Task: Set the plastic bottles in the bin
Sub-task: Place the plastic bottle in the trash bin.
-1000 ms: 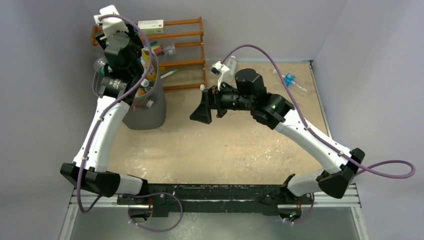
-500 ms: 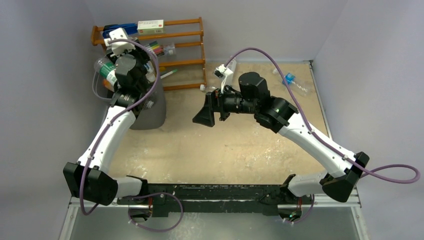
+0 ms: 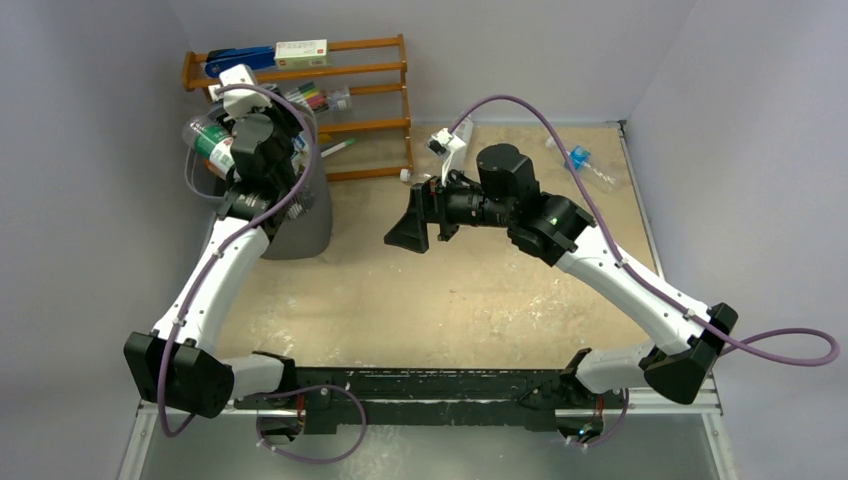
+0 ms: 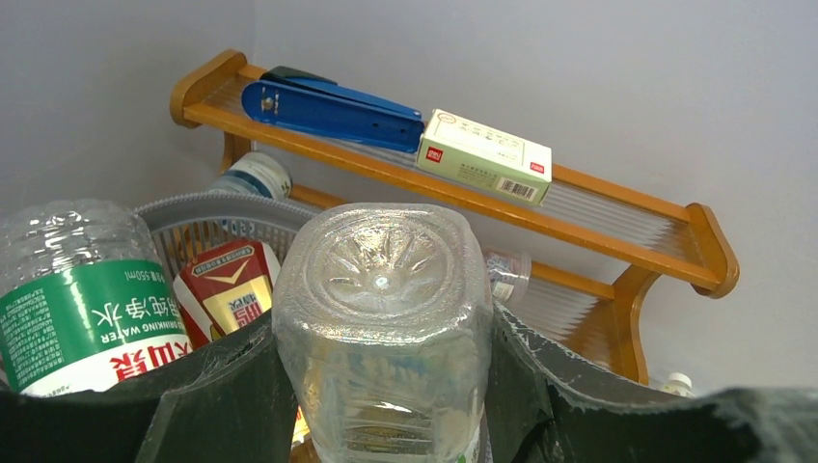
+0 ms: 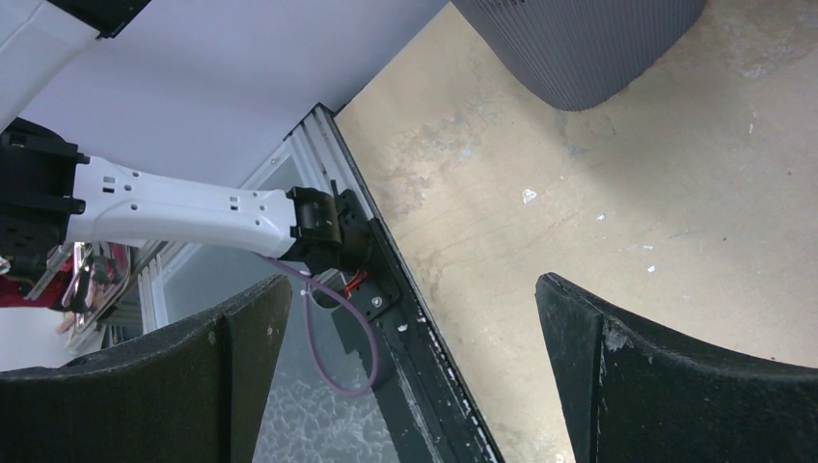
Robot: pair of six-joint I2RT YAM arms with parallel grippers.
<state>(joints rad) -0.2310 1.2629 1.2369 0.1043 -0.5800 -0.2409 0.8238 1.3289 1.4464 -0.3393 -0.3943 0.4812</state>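
Left end effector is clamped on 1 clear bottle, its star-moulded base facing the wrist camera, at the grey bin's rim beside a green-labelled bottle. Right end effector gapes empty over the desk.

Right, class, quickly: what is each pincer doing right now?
Left pincer: closed on a clear plastic bottle.
Right pincer: open, holding nothing.
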